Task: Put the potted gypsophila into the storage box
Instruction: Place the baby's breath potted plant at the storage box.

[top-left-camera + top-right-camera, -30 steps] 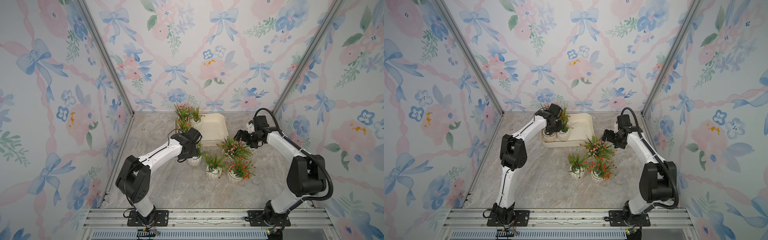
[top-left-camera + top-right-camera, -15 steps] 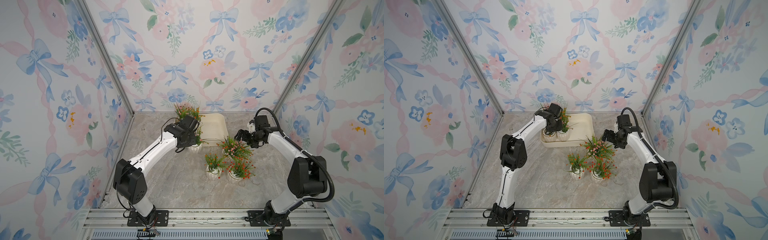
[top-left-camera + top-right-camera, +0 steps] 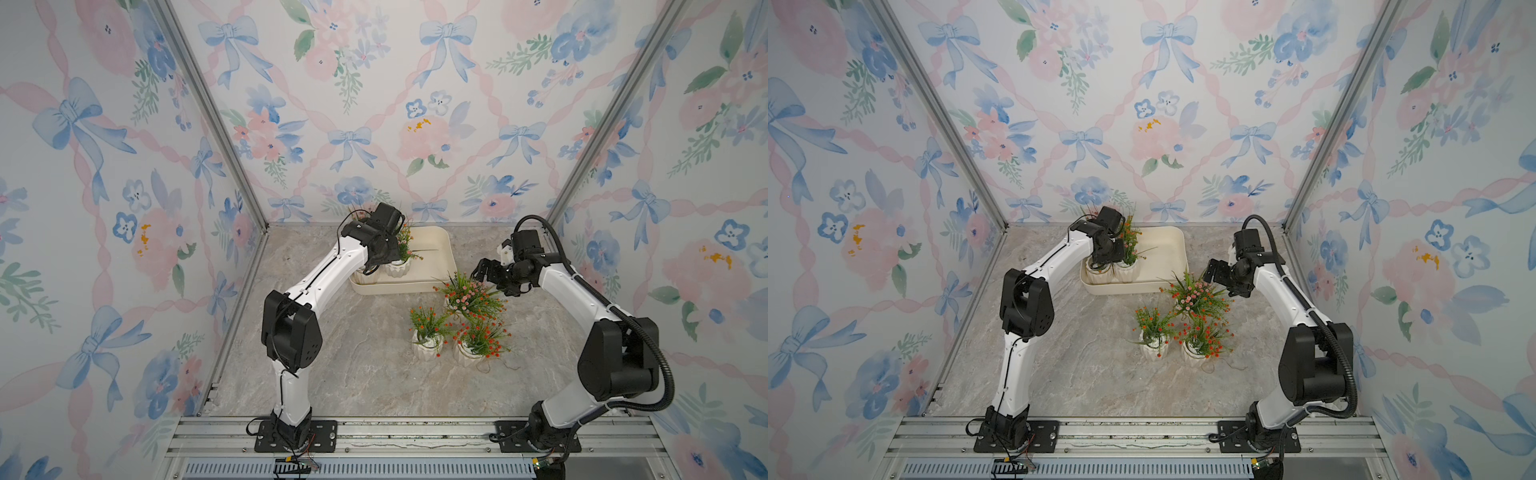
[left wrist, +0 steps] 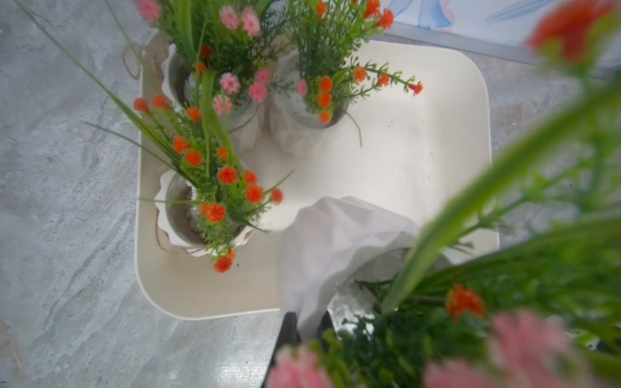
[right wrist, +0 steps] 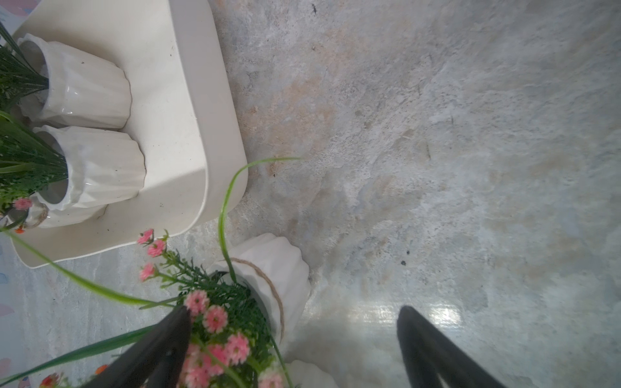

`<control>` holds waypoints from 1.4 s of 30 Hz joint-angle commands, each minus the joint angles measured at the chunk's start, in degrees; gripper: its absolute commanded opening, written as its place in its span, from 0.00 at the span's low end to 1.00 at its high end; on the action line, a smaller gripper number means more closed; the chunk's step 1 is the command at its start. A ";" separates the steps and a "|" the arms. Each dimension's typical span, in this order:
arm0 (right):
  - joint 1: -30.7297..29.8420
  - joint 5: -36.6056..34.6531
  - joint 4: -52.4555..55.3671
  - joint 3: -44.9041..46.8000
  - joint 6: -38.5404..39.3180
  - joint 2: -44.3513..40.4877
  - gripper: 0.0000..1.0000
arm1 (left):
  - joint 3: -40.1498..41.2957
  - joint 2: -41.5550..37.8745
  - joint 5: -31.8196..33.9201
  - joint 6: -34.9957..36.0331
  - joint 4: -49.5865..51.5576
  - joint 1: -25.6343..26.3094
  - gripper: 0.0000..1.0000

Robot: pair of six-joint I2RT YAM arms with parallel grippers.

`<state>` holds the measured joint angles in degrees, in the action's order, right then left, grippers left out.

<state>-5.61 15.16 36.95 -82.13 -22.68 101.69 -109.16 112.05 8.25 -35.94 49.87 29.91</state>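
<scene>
Flowered wallpaper with blue bows is covering the walls around a marbled grey tabletop (image 3: 374,374). The left arm (image 3: 328,274) is stretching forward from its base with the elbow raised, and its wrist is bending down over the near left part of the cream box (image 3: 432,259). The left gripper (image 4: 307,327) is clamped together on the rim of a white ribbed pot (image 4: 336,235), which is near the front wall of the box. Whether its base is touching the box floor I cannot tell. Three other pots (image 4: 169,218) are standing in the box, close to the left wall.

The right arm (image 3: 582,299) is folding at the elbow and reaching inward, low over the table. The right gripper (image 5: 294,310) is spread wide apart and gripping nothing. A pink-flowered pot (image 5: 279,265) is standing on the table just outside the box's near right corner, under that gripper, with its blossoms lying right against one finger (image 5: 164,339). Two more pots (image 3: 424,348), orange and red, are standing close together nearer the base rail.
</scene>
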 commanded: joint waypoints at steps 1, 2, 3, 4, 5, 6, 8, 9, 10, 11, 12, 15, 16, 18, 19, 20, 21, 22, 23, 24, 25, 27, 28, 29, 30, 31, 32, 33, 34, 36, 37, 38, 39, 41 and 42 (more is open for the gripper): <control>0.42 -1.27 2.92 -1.80 0.62 -0.80 0.97 | -4.73 1.47 -0.68 1.39 -1.44 -0.71 0.00; 0.44 -1.27 3.24 -2.04 0.67 -0.81 0.97 | -5.73 2.27 -1.09 1.36 -1.45 -0.92 0.00; 0.42 -1.40 3.39 -2.13 0.79 -1.15 0.97 | -7.03 3.33 -1.72 1.23 -1.44 -1.21 0.00; 0.42 -1.78 3.39 -1.88 0.79 -1.44 0.97 | -8.35 4.33 -2.13 1.13 -1.53 -1.40 0.00; 0.42 -2.13 3.31 -1.80 0.83 -1.58 0.97 | -9.50 5.08 -2.32 1.12 -1.49 -1.54 0.00; 0.43 -2.22 3.38 -1.72 0.81 -1.68 0.97 | -10.73 5.96 -2.39 1.20 -1.52 -1.68 0.00; 0.51 -2.24 3.46 -1.80 0.73 -1.42 0.97 | -12.46 7.55 -2.68 1.19 -1.52 -1.92 0.00; 0.54 -2.07 3.56 -1.97 0.70 -1.12 0.97 | -13.11 8.38 -3.14 1.23 -1.48 -2.13 0.00; 0.49 -1.98 3.70 -2.09 0.75 -1.01 0.97 | -13.58 9.01 -3.40 1.29 -1.48 -2.38 0.00; 0.49 -1.97 3.83 -2.25 0.63 -0.89 0.97 | -13.72 9.46 -3.62 1.30 -1.52 -2.52 0.00; 0.46 -2.05 3.91 -2.37 0.62 -0.88 0.97 | -13.94 9.99 -3.79 1.30 -1.52 -2.70 0.00; 0.45 -2.14 4.33 -2.81 0.66 -0.89 0.97 | -13.90 10.94 -4.63 1.39 -1.52 -3.15 0.00; 0.42 -2.20 4.57 -2.97 0.70 -0.86 0.97 | -13.93 11.14 -4.44 1.55 -1.47 -3.24 0.00; 0.42 -2.31 4.75 -3.12 0.70 -1.03 0.97 | -14.05 11.65 -4.42 1.72 -1.53 -3.57 0.00; 0.45 -2.48 4.86 -3.12 0.71 -1.10 0.97 | -14.19 11.89 -4.63 1.67 -1.53 -3.79 0.00; 0.47 -2.50 4.89 -3.13 0.79 -1.06 0.97 | -14.46 12.05 -4.78 1.78 -1.53 -3.91 0.00; 0.34 -2.57 4.97 -3.02 0.80 -1.10 0.97 | -14.72 12.36 -4.96 1.81 -1.50 -4.02 0.00; 0.38 -2.75 4.90 -2.96 0.79 -1.06 0.97 | -15.08 12.64 -5.18 1.86 -1.53 -4.13 0.00; 0.32 -2.85 4.80 -2.73 0.74 -1.05 0.97 | -15.51 12.87 -5.42 2.03 -1.53 -4.14 0.00; 0.33 -2.85 4.72 -2.70 0.58 -0.93 0.97 | -15.84 13.09 -5.46 2.15 -1.45 -4.12 0.00; 0.33 -2.72 4.67 -2.58 0.50 -0.80 0.97 | -16.14 13.19 -5.39 2.25 -1.52 -4.23 0.00; 0.17 -2.68 4.71 -2.64 0.44 -0.79 0.97 | -16.46 13.51 -5.17 2.35 -1.48 -4.19 0.00; 0.05 -2.66 4.75 -2.60 0.48 -0.87 0.97 | -16.57 13.80 -5.08 2.43 -1.53 -4.20 0.00; -0.02 -2.75 4.81 -2.68 0.53 -0.96 0.97 | -16.61 13.91 -4.97 2.49 -1.48 -4.19 0.00; -0.07 -2.93 4.89 -2.69 0.61 -1.04 0.97 | -16.52 14.24 -4.77 2.54 -1.52 -4.18 0.00; -0.06 -3.00 5.04 -2.73 0.72 -1.12 0.97 | -16.54 14.55 -4.56 2.68 -1.48 -4.31 0.00; -0.06 -3.17 5.19 -2.82 0.79 -1.08 0.97 | -16.56 14.87 -4.56 2.67 -1.52 -4.32 0.00; -0.08 -3.26 5.39 -2.93 0.80 -1.14 0.97 | -16.51 15.24 -4.71 2.64 -1.51 -4.32 0.00; -0.06 -3.21 5.48 -3.03 0.88 -1.14 0.97 | -16.58 15.50 -5.02 2.67 -1.53 -4.31 0.00; -0.05 -3.33 5.50 -3.09 0.95 -1.19 0.97 | -16.48 15.89 -5.03 2.81 -1.53 -4.29 0.00; -0.04 -3.44 5.59 -3.13 0.99 -1.14 0.97 | -16.35 15.91 -4.80 2.94 -1.53 -4.34 0.00; -0.05 -3.34 5.59 -3.13 0.93 -1.18 0.97 | -16.19 15.93 -4.54 3.04 -1.53 -4.41 0.00; -0.11 -3.36 5.59 -3.13 0.88 -1.14 0.97 | -15.87 15.94 -4.60 3.03 -1.53 -4.46 0.00; -0.10 -3.35 5.59 -3.06 0.92 -1.14 0.97 | -14.95 15.64 -5.10 3.11 -1.53 -4.60 0.00; -0.10 -3.38 5.59 -2.96 0.99 -1.14 0.97 | -14.33 15.38 -5.33 3.08 -1.46 -4.58 0.00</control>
<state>-5.67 12.58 40.51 -83.57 -22.65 100.71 -123.55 127.94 3.51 -33.93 50.46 25.89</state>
